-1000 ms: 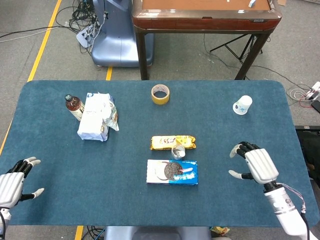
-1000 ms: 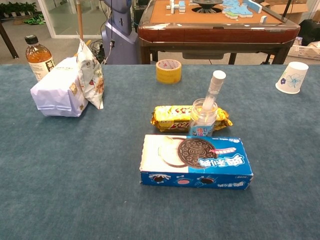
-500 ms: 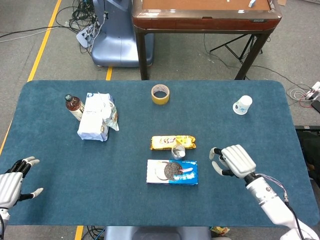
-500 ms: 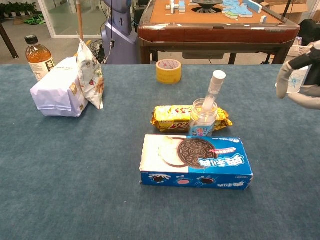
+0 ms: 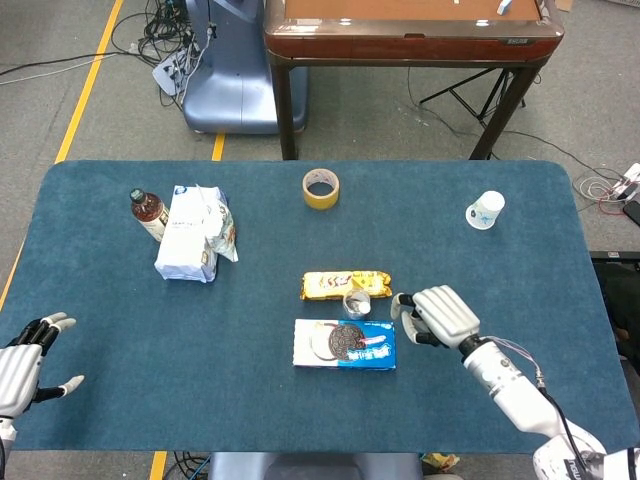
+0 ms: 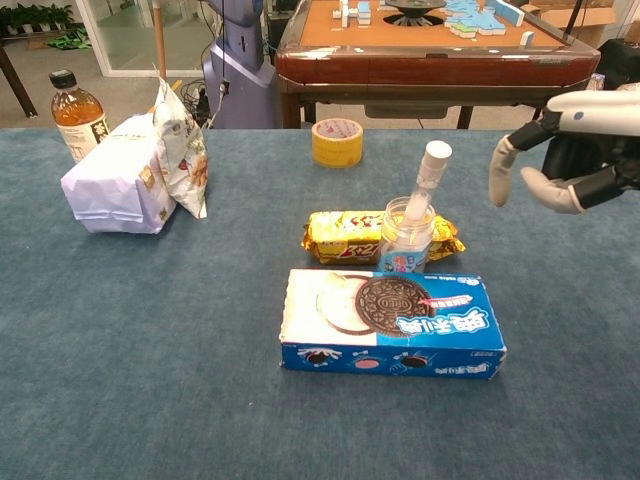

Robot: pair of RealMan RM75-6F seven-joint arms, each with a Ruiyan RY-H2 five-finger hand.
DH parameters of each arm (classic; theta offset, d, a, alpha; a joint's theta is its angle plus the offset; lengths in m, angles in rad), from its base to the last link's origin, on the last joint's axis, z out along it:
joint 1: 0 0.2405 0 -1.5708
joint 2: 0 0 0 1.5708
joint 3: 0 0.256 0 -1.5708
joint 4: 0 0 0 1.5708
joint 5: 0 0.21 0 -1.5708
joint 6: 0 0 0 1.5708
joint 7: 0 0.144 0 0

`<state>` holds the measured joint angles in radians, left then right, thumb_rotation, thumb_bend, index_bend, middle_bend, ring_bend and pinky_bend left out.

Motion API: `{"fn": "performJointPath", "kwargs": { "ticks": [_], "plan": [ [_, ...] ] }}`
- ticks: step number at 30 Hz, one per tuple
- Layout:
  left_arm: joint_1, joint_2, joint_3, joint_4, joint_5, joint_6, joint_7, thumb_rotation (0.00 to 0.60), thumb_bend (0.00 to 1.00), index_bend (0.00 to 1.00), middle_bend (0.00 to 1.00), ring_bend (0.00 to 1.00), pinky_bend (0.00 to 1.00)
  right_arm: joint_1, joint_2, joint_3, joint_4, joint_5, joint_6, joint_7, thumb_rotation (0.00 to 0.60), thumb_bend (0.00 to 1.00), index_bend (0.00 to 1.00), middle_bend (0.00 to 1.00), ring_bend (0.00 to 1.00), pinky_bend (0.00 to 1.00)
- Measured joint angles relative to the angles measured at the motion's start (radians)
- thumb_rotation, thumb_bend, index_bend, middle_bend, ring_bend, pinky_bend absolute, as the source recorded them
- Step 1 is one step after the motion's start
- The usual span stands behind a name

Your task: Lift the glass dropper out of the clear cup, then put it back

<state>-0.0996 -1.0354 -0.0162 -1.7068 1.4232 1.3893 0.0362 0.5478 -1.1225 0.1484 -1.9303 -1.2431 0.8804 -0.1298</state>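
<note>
A glass dropper (image 6: 428, 178) with a white bulb stands tilted in the small clear cup (image 6: 404, 239), which sits between a yellow snack pack and a blue cookie box; the cup (image 5: 357, 303) also shows in the head view. My right hand (image 6: 565, 148) hovers to the right of the dropper, fingers apart, holding nothing. From above, the right hand (image 5: 437, 315) lies just right of the cup, not touching it. My left hand (image 5: 22, 356) rests open at the table's near left edge, far from the cup.
A blue cookie box (image 6: 392, 324) lies in front of the cup and a yellow snack pack (image 6: 350, 236) behind it. A tape roll (image 5: 321, 188), a paper cup (image 5: 484, 210), a bottle (image 5: 148, 212) and white bags (image 5: 192, 234) stand further off.
My right hand has moved left across the table towards the cup and dropper. The left hand has barely shifted. The dropper stays in the cup.
</note>
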Motion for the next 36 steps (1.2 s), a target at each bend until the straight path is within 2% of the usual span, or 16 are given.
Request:
{"fn": "performJointPath", "kwargs": {
  "ticks": [9, 36],
  "plan": [
    [0.003, 0.006, -0.001, -0.003, 0.000, 0.004, -0.006, 0.600, 0.13, 0.22, 0.17, 0.13, 0.32, 0.055, -0.050, 0.011, 0.038, 0.059, -0.033, 0.002, 0.600, 0.78, 0.49, 1.00, 1.00, 1.00],
    [0.007, 0.018, 0.001, -0.011, 0.008, 0.007, -0.021, 0.600, 0.13, 0.22, 0.17, 0.13, 0.32, 0.129, -0.171, 0.014, 0.115, 0.102, -0.030, 0.019, 0.600, 0.78, 0.47, 1.00, 1.00, 1.00]
  ]
}}
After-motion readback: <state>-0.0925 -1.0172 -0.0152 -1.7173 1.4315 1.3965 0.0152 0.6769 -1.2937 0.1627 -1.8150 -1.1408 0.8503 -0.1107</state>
